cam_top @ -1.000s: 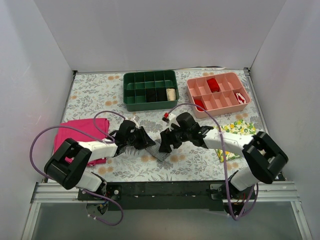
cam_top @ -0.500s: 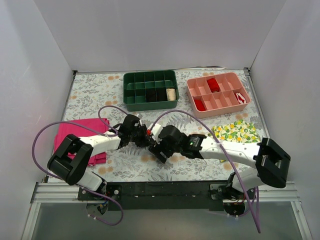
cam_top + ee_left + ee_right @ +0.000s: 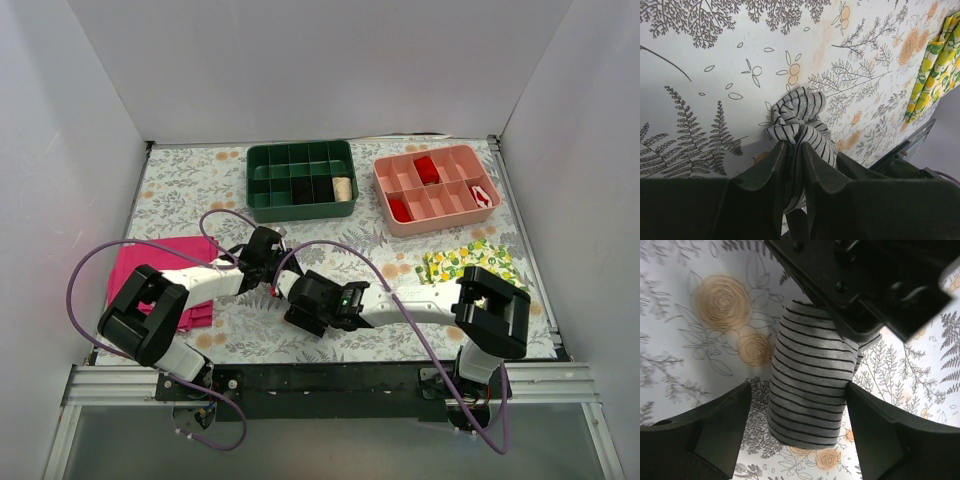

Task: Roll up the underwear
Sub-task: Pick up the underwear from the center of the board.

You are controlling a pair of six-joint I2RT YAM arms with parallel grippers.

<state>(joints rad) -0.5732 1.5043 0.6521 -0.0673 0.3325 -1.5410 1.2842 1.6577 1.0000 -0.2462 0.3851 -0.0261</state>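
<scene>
The left tool (image 3: 793, 150) is being held pressed together on one end of the underwear (image 3: 799, 112), and a bunch of the striped cloth is being pinched between its two fingers. The right tool (image 3: 797, 407) is being held spread wide, with one finger on each side of the roll, and nothing is being squeezed by it. The underwear is being seen as a short, fat roll, down on the flowery tabletop (image 3: 190, 190) as far as can be told. It is lying near the front and in the middle, right between the two tools, so from above it is being hidden almost fully by them. Its long way is being pointed from the left tool straight toward the right tool, so the roll is lying along the gap of the right tool, not across it. Both tools are just beside it, but only the left one is surely touching it. If the right tool is closed next, the roll is likely to be caught by its two long sides.
</scene>
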